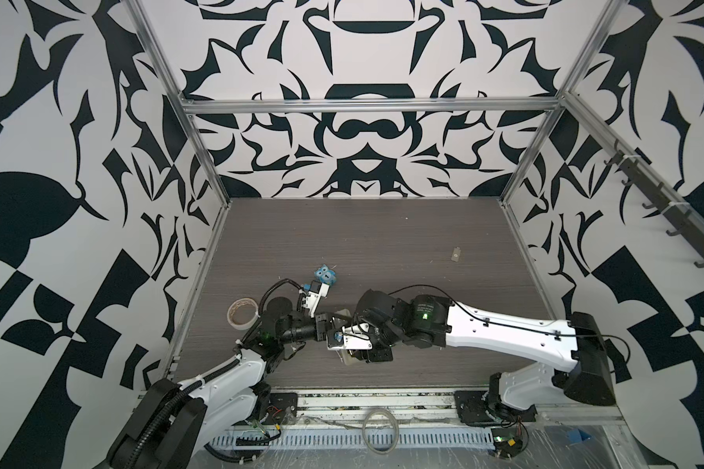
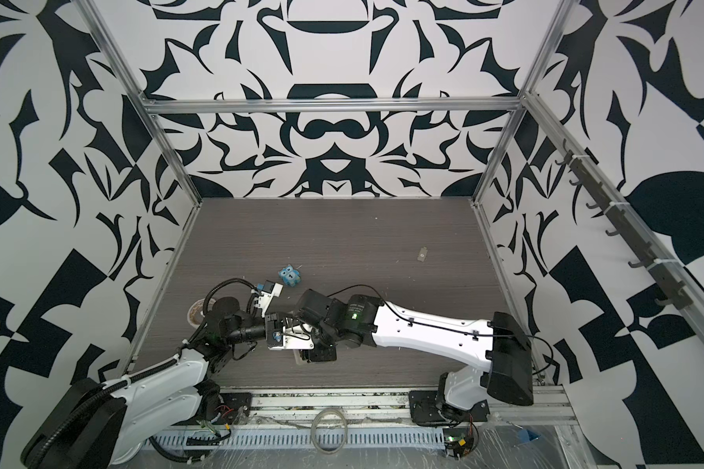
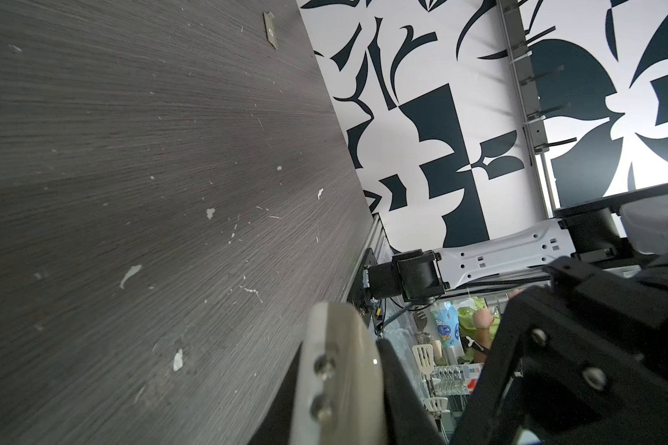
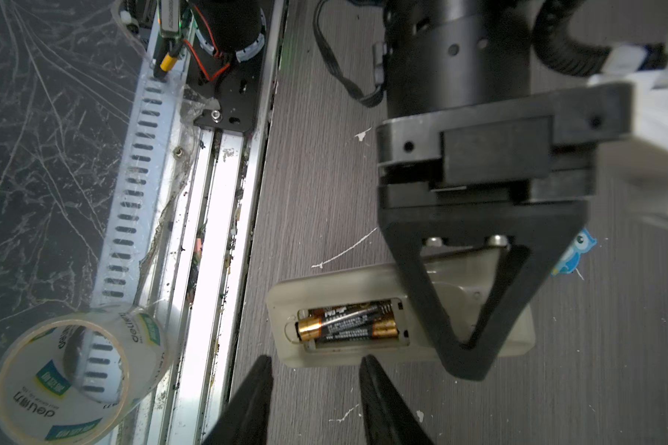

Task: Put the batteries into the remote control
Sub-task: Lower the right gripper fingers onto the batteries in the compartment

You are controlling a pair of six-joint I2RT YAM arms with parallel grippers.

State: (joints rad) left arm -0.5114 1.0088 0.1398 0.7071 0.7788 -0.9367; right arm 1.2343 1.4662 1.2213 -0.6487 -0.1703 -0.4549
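Right wrist view is taken up by the remote control point(image 4: 344, 283), which is held back-up above the dark wood-grain table point(image 4: 324, 173) by the left gripper, close to the front rail point(image 4: 224, 215). Its battery bay point(image 4: 400, 308) is uncovered, and the batteries point(image 4: 348, 323) are seen inside it, side by side along the remote's length, with gold ends showing at both ends of the bay. Whether both cells are pushed fully home cannot be told.

The left gripper point(image 4: 465, 362) is laid across the remote's pale back just beside the bay. Its jaws are closed on the remote. The right gripper point(image 4: 316, 371) is held at the remote's long edge, level with the bay. Its jaws are parted, bare tabletop is seen between the two dark fingertips point(image 4: 255, 385), and nothing is gripped by them.

In both top views the two grippers are found meeting near the front middle of the table, and the remote is almost wholly covered by them; one pale end of the remote control point(image 1: 348, 359) is shown in a top view. A small blue owl figure point(image 1: 325, 277) is seen farther back, near the left gripper, a tape roll point(image 1: 241, 302) near the table's left edge, and a small grey cover plate point(image 1: 456, 253) well apart toward the right rear
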